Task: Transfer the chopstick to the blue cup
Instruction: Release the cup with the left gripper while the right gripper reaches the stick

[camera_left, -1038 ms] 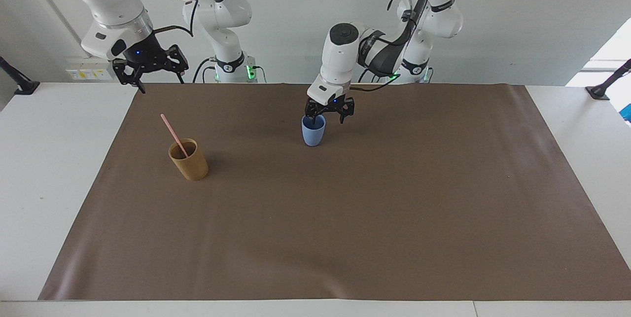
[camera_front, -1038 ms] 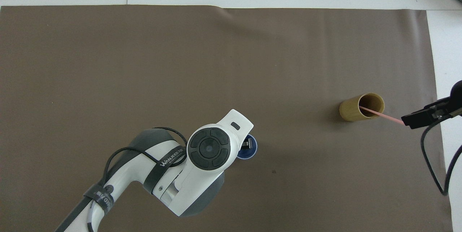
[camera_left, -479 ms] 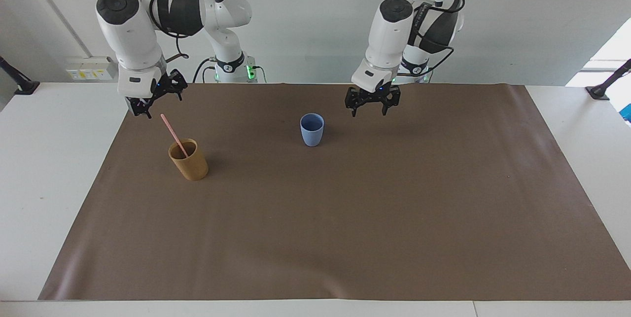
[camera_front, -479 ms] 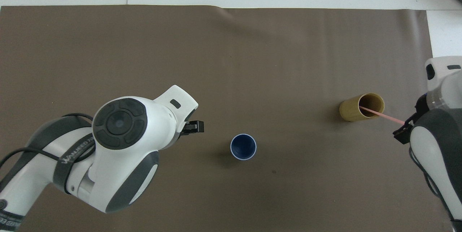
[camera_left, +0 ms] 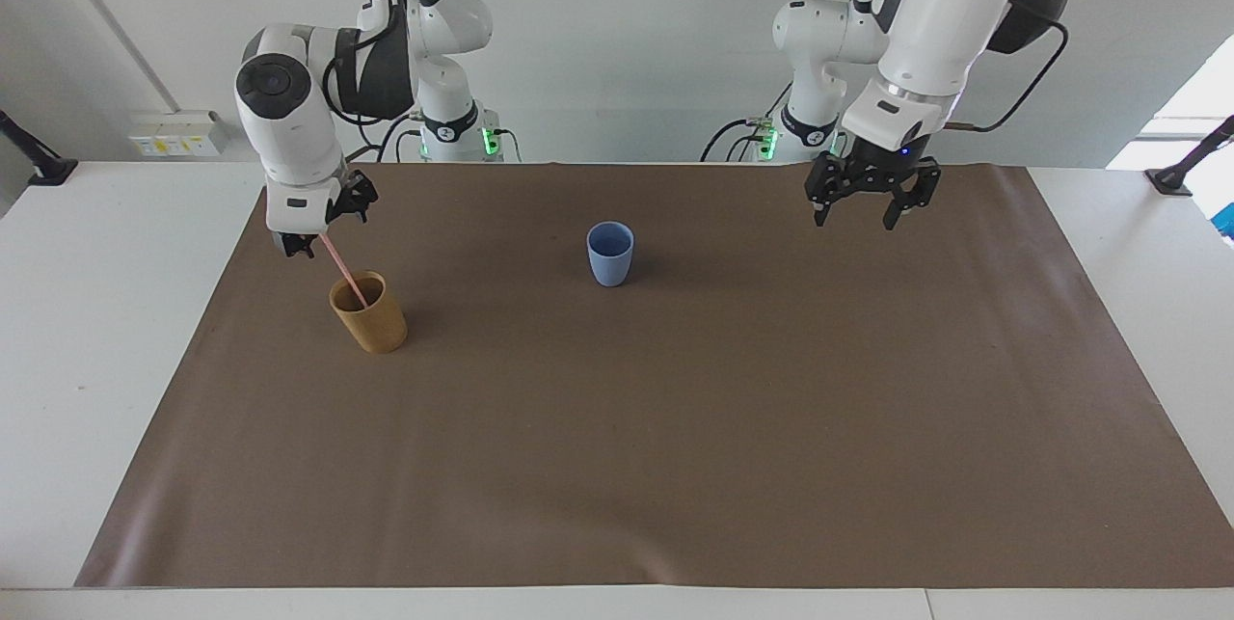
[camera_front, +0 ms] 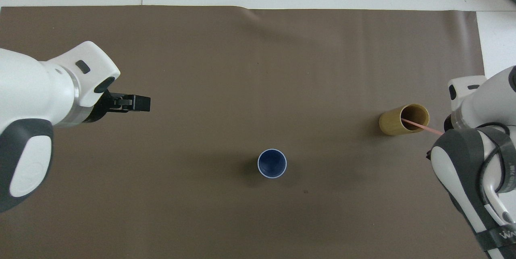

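A white worktop carries a wide brown mat, with a pale wall rising at the robots' end.

The right end effector is at the upper end of the chopstick, just over the tan cup. In the facing view its fingers sit on either side of the stick's top, so it is right at the chopstick; the fingers are not pressing it, since they are spread rather than together. In the overhead view this end effector is hidden under its own arm, and only the stick's pink shaft shows, running out of the cup's mouth toward that arm.

The left end effector hangs empty over the mat toward the left arm's end of the worktop, fingers clearly apart and touching nothing. From overhead, its dark fingers point across the mat, well apart from both cups.

The chopstick stands tilted in the tan cup, lower end inside, upper end leaning toward the robots. The tan cup stands upright toward the right arm's end. The blue cup stands upright near the mat's middle, a little nearer to the robots than the tan cup, with nothing in it.
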You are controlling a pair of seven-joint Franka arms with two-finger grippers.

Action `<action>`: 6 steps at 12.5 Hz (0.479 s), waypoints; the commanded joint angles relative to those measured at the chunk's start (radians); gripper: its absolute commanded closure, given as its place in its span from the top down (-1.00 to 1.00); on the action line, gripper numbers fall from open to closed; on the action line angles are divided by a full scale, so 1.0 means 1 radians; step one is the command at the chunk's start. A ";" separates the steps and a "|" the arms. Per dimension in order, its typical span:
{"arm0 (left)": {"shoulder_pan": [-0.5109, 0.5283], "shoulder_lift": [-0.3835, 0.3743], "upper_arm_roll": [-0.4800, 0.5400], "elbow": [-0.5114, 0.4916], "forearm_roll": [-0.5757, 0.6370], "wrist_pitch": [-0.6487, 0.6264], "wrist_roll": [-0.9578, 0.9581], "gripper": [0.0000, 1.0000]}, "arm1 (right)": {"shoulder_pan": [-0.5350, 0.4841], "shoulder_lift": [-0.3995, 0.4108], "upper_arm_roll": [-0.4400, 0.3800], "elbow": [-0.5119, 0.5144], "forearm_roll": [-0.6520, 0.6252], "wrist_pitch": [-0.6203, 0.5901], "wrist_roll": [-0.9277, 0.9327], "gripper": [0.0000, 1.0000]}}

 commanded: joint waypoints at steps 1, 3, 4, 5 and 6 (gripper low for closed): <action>0.083 0.047 -0.012 0.175 0.015 -0.106 0.068 1.00 | -0.018 -0.013 0.005 -0.021 -0.021 0.019 -0.030 0.60; 0.134 0.077 -0.014 0.286 0.015 -0.227 0.141 1.00 | -0.018 -0.013 0.005 -0.021 -0.023 0.020 -0.030 -0.03; 0.145 0.077 -0.012 0.296 0.014 -0.266 0.165 1.00 | -0.018 -0.013 0.005 -0.021 -0.024 0.020 -0.030 -0.31; 0.160 0.074 -0.012 0.296 0.015 -0.285 0.177 1.00 | -0.018 -0.013 0.005 -0.021 -0.024 0.020 -0.029 -0.57; 0.165 0.063 -0.013 0.294 0.014 -0.303 0.180 1.00 | -0.017 -0.012 0.005 -0.021 -0.024 0.020 -0.029 -0.86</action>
